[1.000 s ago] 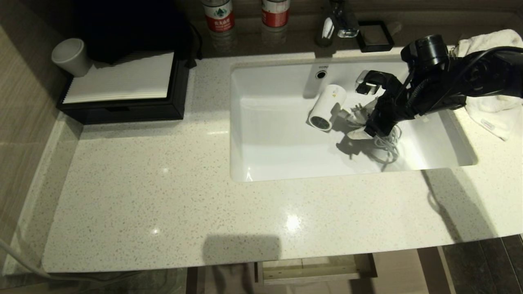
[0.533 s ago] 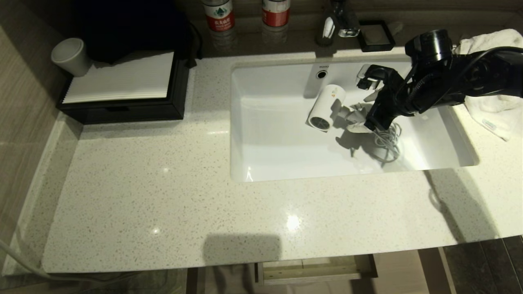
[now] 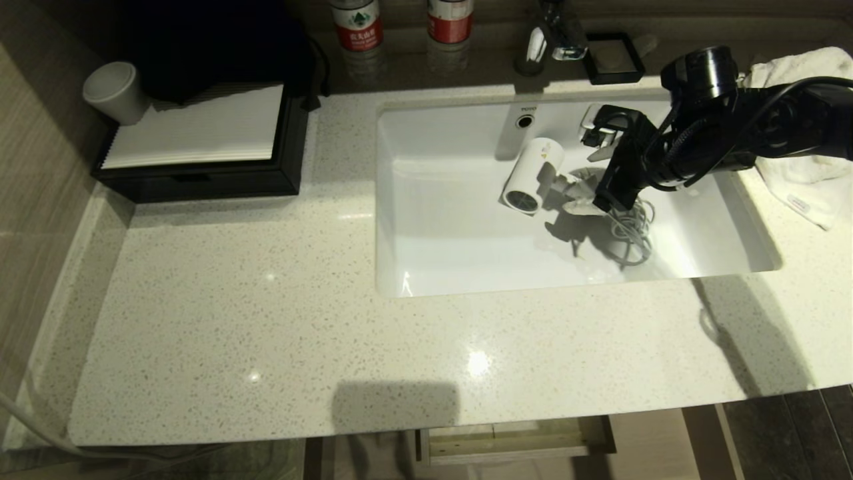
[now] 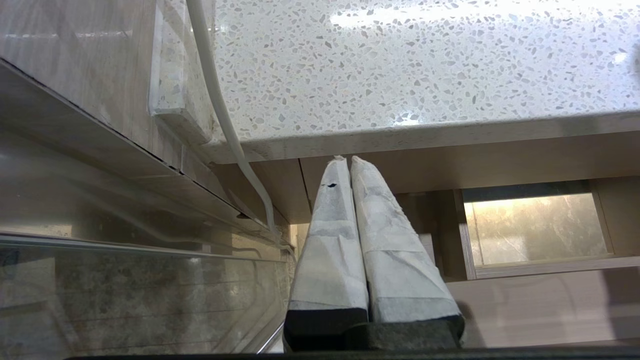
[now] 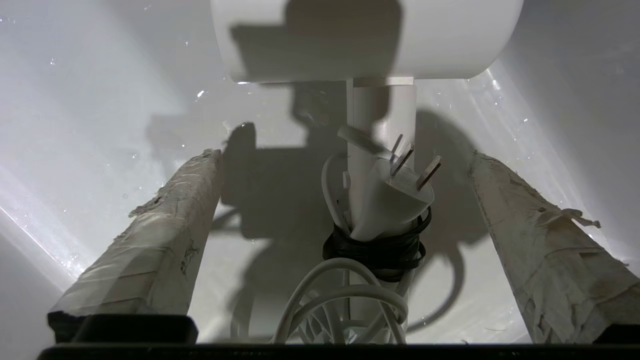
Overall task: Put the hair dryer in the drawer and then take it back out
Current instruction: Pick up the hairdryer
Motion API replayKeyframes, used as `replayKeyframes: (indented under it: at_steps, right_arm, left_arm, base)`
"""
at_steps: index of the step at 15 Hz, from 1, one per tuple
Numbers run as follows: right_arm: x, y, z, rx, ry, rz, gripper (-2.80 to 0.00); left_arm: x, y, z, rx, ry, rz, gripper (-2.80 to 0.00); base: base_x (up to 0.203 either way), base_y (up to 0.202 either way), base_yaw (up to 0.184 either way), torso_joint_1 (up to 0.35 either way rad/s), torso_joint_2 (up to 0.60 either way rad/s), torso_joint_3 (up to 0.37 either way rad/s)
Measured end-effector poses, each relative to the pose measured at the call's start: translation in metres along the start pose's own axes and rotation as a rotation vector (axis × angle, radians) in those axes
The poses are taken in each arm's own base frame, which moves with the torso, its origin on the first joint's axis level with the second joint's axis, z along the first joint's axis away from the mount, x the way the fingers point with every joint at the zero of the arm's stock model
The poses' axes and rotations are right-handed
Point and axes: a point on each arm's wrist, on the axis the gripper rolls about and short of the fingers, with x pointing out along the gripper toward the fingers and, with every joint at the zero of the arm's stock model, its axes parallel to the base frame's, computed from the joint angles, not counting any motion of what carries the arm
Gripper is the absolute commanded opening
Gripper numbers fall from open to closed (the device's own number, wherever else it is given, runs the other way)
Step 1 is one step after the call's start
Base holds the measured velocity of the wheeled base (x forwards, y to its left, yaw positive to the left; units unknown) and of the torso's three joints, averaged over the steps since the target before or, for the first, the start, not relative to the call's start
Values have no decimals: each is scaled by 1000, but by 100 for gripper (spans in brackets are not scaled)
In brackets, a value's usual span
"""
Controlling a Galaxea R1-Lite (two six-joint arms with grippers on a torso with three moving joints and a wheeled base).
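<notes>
Hair dryer [image 3: 533, 175] lies on side in sink [image 3: 453, 260], grille toward bench [image 3: 266, 320] front, handle and bundled cord [image 3: 630, 227] toward right pincer [image 3: 603, 170].

Right pincer spread wide, straddling handle, nothing pinched (approach judged pre-grasp).

Plug strapped to handle may foul fingers [image 5: 155, 240].

Left pincer [image 4: 348, 160] pressed together, parked below bench edge.

Drawer [image 3: 513, 440] partly open under bench front.

Towel [image 3: 800, 180], faucet [image 3: 553, 33], black box [image 3: 200, 173] stand clear.
</notes>
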Motion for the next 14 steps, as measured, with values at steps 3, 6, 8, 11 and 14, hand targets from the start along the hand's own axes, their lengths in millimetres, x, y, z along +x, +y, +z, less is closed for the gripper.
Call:
replayKeyframes:
  at_steps: [3,6,8,11,14]
  right_arm:
    - [4,2,-3,-1,15,14,0]
    - [12,5,-8,9,39,35,0]
    - [17,6,-10,10,41,41,0]
    - [25,8,-15,22,57,50,0]
    - [28,10,-17,35,67,59,0]
  left_arm:
    - [0,0,0,0,0,-1,-280]
    - [0,0,0,0,0,-1,-280]
    - [0,0,0,0,0,0,-280]
    - [0,0,0,0,1,0,-280]
    - [0,0,0,0,0,-1,-280]
  base:
    - [0,0,0,0,0,0]
    - [0,0,0,0,0,0]
    - [0,0,0,0,0,0]
    - [0,0,0,0,0,0]
    - [0,0,0,0,0,0]
